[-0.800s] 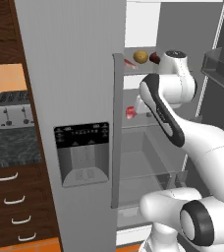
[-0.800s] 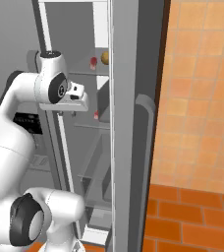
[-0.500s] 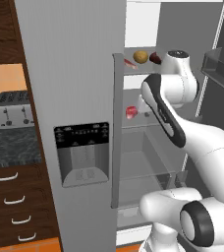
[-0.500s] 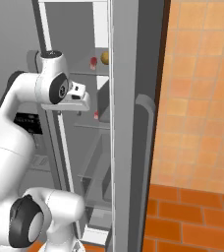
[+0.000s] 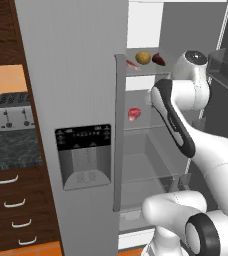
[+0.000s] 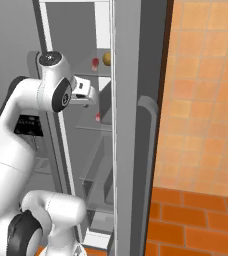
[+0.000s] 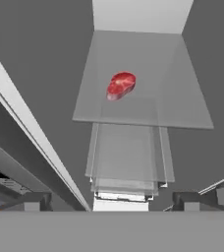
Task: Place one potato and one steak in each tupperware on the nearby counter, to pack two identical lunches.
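Arm nearer; red, perhaps marbled steak (image 7: pixel 121 84)

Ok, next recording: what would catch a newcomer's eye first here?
The big white arm reaching into the open fridge, its tool open and looking down at a red steak alone on a glass shelf. On the shelf above lie a potato with more meat beside it. Off to the left, a silver toaster stands on the dark counter.
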